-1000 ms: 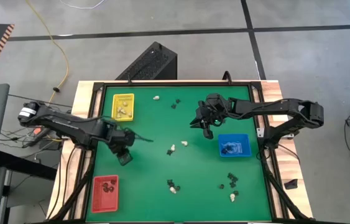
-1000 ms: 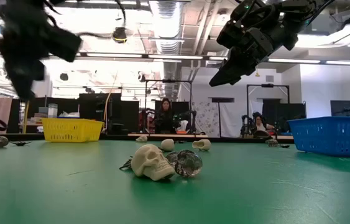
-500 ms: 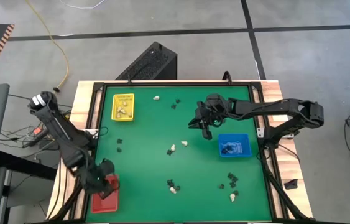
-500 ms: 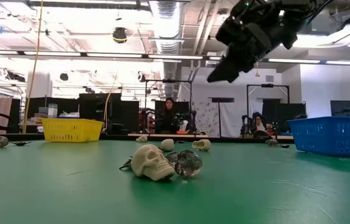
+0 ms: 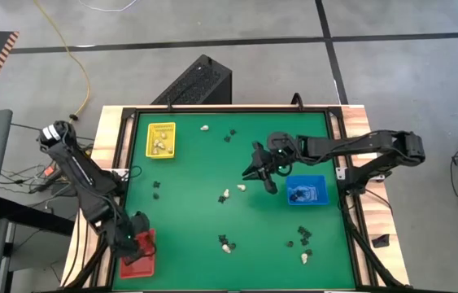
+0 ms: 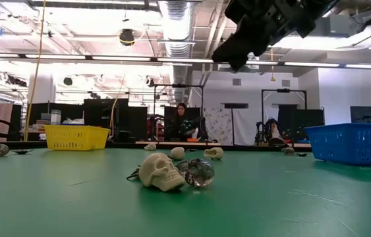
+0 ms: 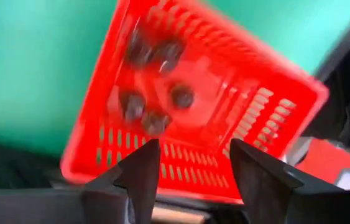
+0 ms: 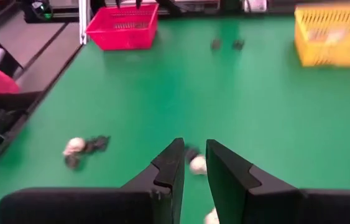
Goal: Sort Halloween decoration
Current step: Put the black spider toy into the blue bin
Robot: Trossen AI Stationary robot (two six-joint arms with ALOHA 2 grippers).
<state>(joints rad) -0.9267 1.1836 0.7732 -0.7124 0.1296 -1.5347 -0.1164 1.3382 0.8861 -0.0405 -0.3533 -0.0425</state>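
Observation:
Small whitish and black Halloween trinkets lie scattered on the green table: a whitish pair (image 5: 233,191) mid-table, a group (image 5: 302,240) near right, a cream skull (image 6: 161,171) in the low view. My left gripper (image 5: 135,242) hangs open over the red tray (image 7: 255,93), nothing between its fingers (image 7: 193,168); several black trinkets (image 7: 153,93) lie in that tray. My right gripper (image 5: 259,172) hovers above mid-table, left of the blue tray (image 5: 306,190), its fingers (image 8: 193,152) a narrow gap apart with nothing between them. A whitish trinket (image 8: 196,165) shows on the table beyond them.
The yellow tray (image 5: 162,138) with whitish pieces stands at the far left. More trinkets lie by the far edge (image 5: 230,134) and left of centre (image 5: 157,192). A black frame rims the table (image 5: 237,155). People sit in the room beyond the table.
My left gripper has swung from left of the table's middle toward the near left corner and is still moving over the red tray. My right gripper has drifted a little toward the table's near left, toward the whitish trinkets mid-table.

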